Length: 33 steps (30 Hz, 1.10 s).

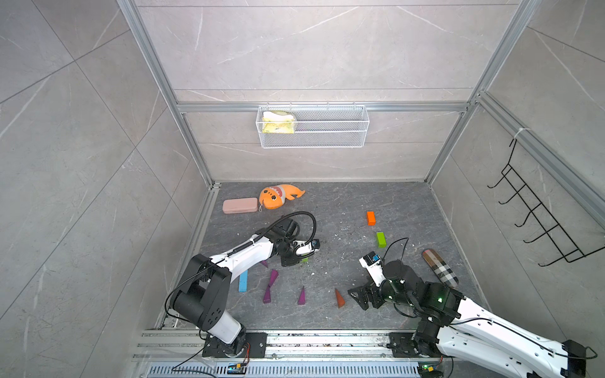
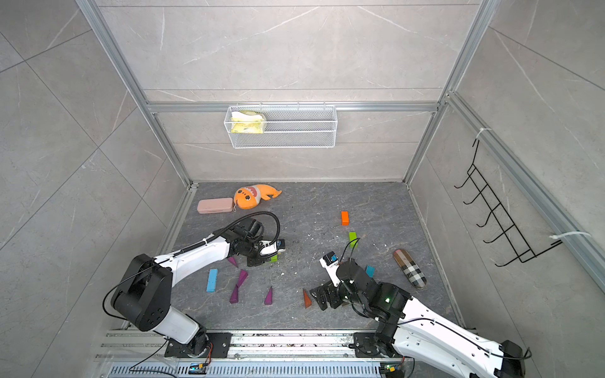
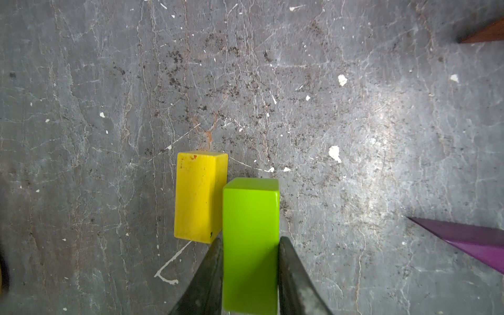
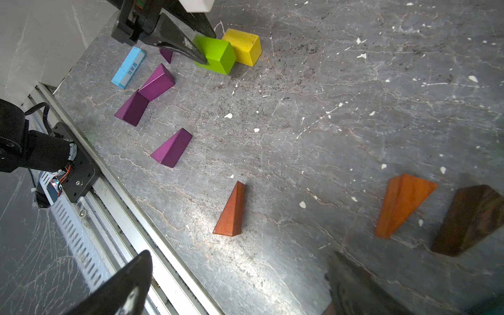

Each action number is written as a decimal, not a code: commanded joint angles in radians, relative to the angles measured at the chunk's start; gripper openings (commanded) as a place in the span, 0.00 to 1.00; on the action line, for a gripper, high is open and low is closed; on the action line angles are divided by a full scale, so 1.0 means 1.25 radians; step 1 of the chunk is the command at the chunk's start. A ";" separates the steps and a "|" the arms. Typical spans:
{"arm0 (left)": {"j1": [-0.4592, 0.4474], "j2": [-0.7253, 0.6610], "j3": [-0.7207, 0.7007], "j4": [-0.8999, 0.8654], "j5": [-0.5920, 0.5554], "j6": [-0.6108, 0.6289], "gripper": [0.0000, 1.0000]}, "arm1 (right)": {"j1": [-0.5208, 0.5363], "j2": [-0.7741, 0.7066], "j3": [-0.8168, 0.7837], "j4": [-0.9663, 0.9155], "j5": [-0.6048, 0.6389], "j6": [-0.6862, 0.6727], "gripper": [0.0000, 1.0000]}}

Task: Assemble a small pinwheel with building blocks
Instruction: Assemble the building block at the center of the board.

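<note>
On the grey, veined, speckled worktop (image 1: pixel 327 209), one smooth light-blue bar (image 1: pixel 243 281) lies furthest left, then four glossy purple wedges (image 4: pixel 171 148), two of them touching. The left jaws are nearly closed, clamping the flat sides of a glossy green brick (image 3: pixel 251 207), which sits against one scuffed yellow brick (image 3: pixel 200 196). Three wood-grained pieces follow: a red-brown wedge (image 4: pixel 230 211), an orange wedge (image 4: pixel 403 207), a dark brown wedge (image 4: pixel 469 221). The right jaws gape wide, holding nothing, above the worktop by these. Beyond lie one orange brick (image 1: pixel 370 218), a second green brick (image 1: pixel 380 239) and a second blue bar (image 2: pixel 370 271)
</note>
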 commanded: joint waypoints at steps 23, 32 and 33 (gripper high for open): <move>-0.035 0.067 -0.011 0.041 -0.030 0.025 0.30 | 0.005 0.006 0.001 0.008 0.005 -0.012 1.00; -0.039 0.067 -0.013 0.045 -0.031 0.022 0.36 | 0.005 0.004 0.000 0.009 0.003 -0.012 1.00; -0.039 0.064 -0.015 0.048 -0.029 0.022 0.37 | 0.004 0.004 0.001 0.010 0.004 -0.012 1.00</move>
